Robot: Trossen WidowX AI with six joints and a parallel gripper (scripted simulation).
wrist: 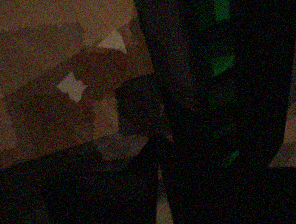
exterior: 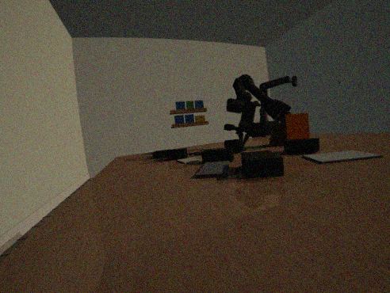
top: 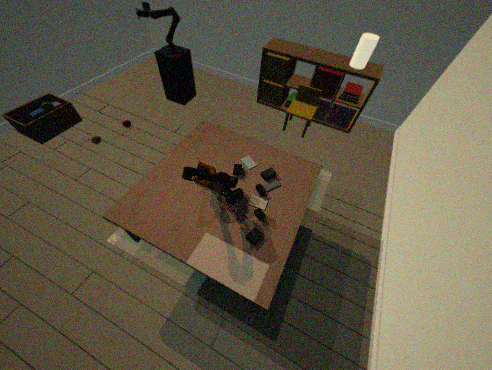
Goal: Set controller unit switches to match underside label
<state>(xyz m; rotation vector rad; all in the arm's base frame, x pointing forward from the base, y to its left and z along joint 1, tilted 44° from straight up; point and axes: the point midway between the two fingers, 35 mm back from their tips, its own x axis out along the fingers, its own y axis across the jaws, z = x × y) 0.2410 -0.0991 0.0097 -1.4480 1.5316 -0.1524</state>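
The dark grey controller unit [wrist: 200,100] fills the right half of the wrist view, running top to bottom. Green rocker ends [wrist: 222,62] show along it; the switch numbers and positions are too dark to read. My gripper [wrist: 157,140] [exterior: 237,143] is shut and empty. Its tips sit low, right at the unit's left edge, and I cannot tell whether they touch it. In the top view the arm [top: 227,182] reaches over the cluster of dark parts in the middle of the bench [top: 150,210].
The orange block [exterior: 297,126] at the right is the base of the arm. A dark box [exterior: 261,163] and a flat grey plate [exterior: 212,169] lie in front of it, and a pale flat plate [exterior: 341,155] lies to the right. Small modules [top: 268,174] and pale cards [top: 248,161] are scattered around.
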